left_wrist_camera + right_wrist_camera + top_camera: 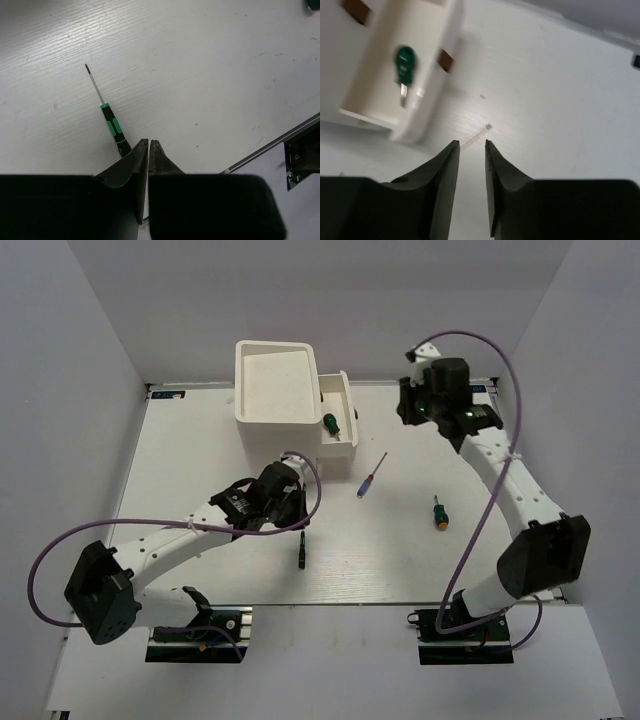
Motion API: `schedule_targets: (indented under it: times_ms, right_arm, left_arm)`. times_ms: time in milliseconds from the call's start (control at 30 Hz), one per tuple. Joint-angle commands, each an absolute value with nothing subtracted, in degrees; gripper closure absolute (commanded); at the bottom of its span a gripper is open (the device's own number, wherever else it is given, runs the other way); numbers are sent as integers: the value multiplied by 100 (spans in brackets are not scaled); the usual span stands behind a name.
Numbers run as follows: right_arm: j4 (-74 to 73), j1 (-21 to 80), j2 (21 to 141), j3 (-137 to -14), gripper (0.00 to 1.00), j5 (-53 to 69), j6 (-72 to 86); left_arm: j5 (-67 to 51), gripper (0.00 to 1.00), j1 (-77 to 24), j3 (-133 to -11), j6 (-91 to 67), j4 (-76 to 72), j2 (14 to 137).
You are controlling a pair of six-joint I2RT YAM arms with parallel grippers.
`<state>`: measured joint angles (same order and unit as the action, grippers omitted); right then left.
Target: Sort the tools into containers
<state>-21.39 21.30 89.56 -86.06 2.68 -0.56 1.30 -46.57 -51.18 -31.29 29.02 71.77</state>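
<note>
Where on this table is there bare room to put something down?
Bare table lies left of the cabinet, and along the near edge between the black screwdriver and the stubby screwdriver. It is crowded between the open drawer and the left arm.

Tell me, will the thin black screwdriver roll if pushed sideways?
Probably yes: the thin black screwdriver has a slim, round-looking handle and lies flat on the smooth table. Its narrow metal shaft suggests it is stiff and light, so it may also spin.
</note>
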Motion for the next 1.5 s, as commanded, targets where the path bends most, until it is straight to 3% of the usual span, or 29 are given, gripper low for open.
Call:
schedule_targets:
  times_ms: [0, 33, 67, 167, 300, 600, 833, 933, 967, 1000, 1233, 1400, 1467]
  right_arm:
    - [-3540, 1566, 8632, -7965, 63, -185, -780]
    - [-3890, 1303, 8553, -7754, 58, -150, -852]
    - [-3981, 1048, 8326, -7152, 47, -89, -940]
    - [-4473, 600, 8235, -6647, 45, -114, -1081]
    - [-4737, 370, 8437, -6232, 36, -150, -1002]
    - [-4052, 325, 8885, -5678, 33, 316, -677]
    - [-3630, 378, 9325, -5476, 49, 202, -536]
    - [-3639, 343, 9273, -5528, 72, 219, -545]
    - [-3700, 360, 9220, -5624, 93, 342, -615]
    - [-3735, 352, 9072, -5686, 100, 447, -720]
    - [-2694, 378, 8182, -6872, 100, 3443, -1381]
    - [-1171, 588, 9628, -7848, 100, 4831, -230]
    - [-933, 738, 9930, -8532, 100, 4721, -45]
  left_arm:
    - [-44, 82, -4702, -5265, -2988, 2515, 7137]
    - [-105, 80, -4702, -5265, -2988, 2514, 7189]
    - [-158, 69, -4702, -5212, -2988, 2435, 7189]
    - [-228, 32, -4702, -5212, -2988, 2373, 7312]
    - [-334, 23, -4702, -5370, -2787, 2320, 7531]
    - [-229, 22, -4702, -5634, -2646, 2145, 7796]
    - [34, 22, -4702, -5520, -2760, 2284, 7603]
    - [332, 22, -4702, -5520, -2812, 2522, 7384]
    - [430, 22, -4702, -5520, -2812, 2609, 7296]
    - [596, 22, -4702, -5520, -2812, 2993, 7182]
    - [3381, 15, -4509, -5659, -4173, 4164, 5178]
    - [4525, 12, -4307, -6125, -5570, 5500, 5247]
    - [4579, 12, -4123, -6187, -6037, 5853, 5317]
